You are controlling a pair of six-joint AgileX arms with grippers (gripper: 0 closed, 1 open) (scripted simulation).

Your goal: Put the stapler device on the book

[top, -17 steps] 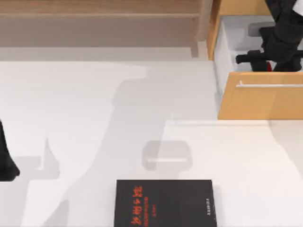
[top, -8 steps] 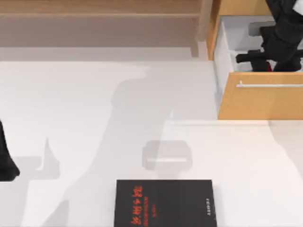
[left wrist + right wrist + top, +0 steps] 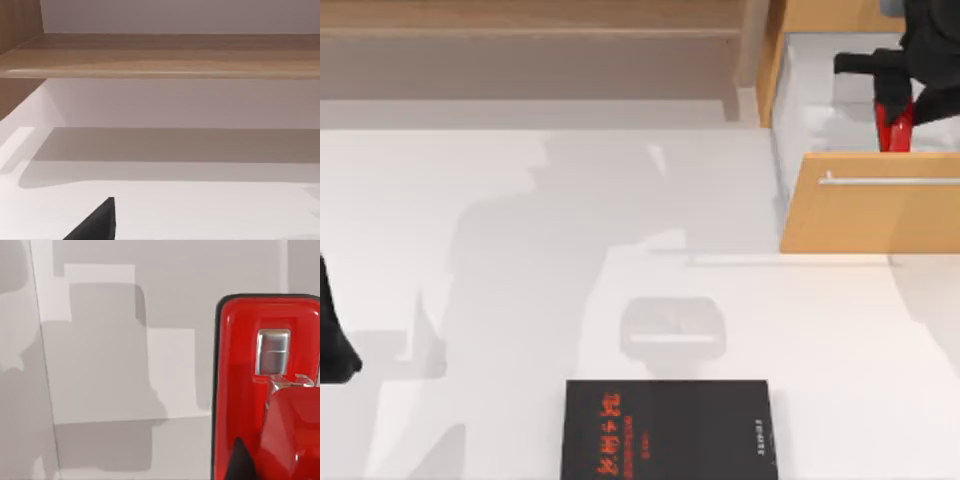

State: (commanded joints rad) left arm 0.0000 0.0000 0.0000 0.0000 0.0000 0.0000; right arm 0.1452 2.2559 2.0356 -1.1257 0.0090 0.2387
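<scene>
Red characters (unreadable) on black book [image 3: 668, 430]

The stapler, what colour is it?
Bright red stapler with a dark edge, clearest in the right wrist view.

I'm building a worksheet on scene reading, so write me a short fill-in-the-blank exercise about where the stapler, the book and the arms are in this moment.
1. The small bright red stapler hangs from the right gripper above the open wooden ____.
2. The flat black book bears characters coloured ____.
3. The book lies at the table's ____ edge in the top view.
4. The parked left arm sits at the top view's ____ edge.

Missing words: drawer; red; bottom; left
</scene>
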